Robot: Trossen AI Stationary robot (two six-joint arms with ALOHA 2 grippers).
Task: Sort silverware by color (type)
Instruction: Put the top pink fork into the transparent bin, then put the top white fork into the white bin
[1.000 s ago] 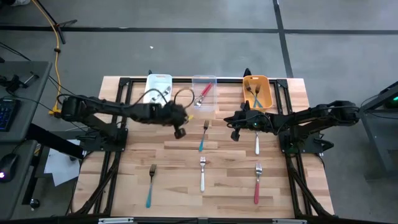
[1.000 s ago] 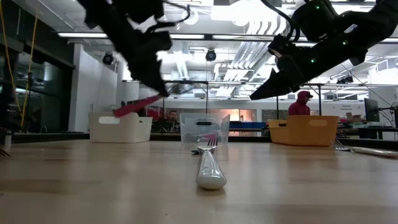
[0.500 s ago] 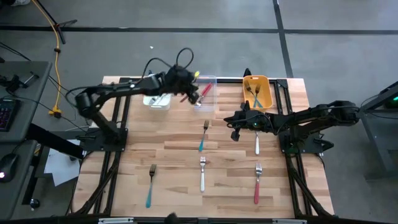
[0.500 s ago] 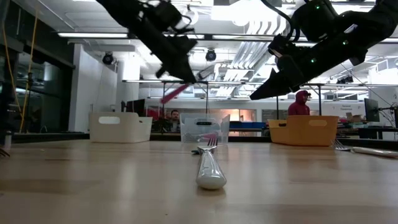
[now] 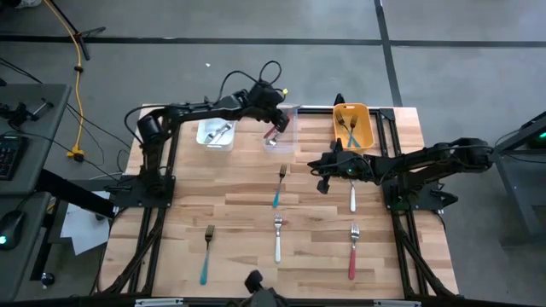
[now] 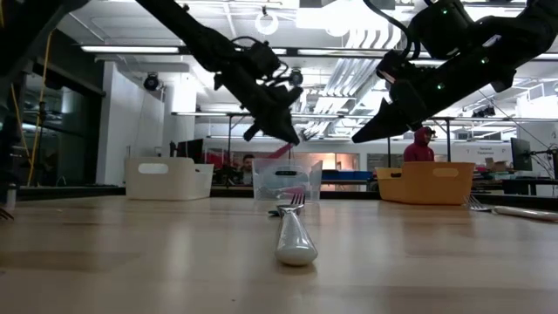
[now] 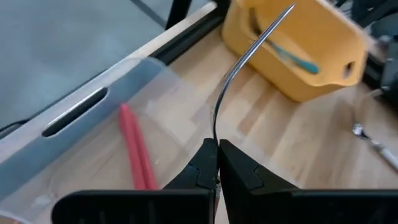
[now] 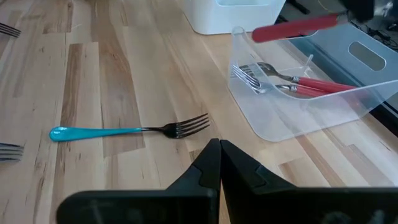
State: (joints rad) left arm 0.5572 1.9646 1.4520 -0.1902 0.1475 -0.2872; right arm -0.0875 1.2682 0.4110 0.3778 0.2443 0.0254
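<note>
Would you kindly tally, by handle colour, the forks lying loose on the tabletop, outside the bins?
Teal-handled forks: 2
White-handled forks: 2
Red-handled fork: 1
Total: 5

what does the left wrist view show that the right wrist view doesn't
Only the left wrist view shows the orange bin with teal-handled forks inside, and the left gripper shut on a fork's metal neck. Only the right wrist view shows the teal fork lying on the table and the shut right gripper. Both show the clear bin.
</note>
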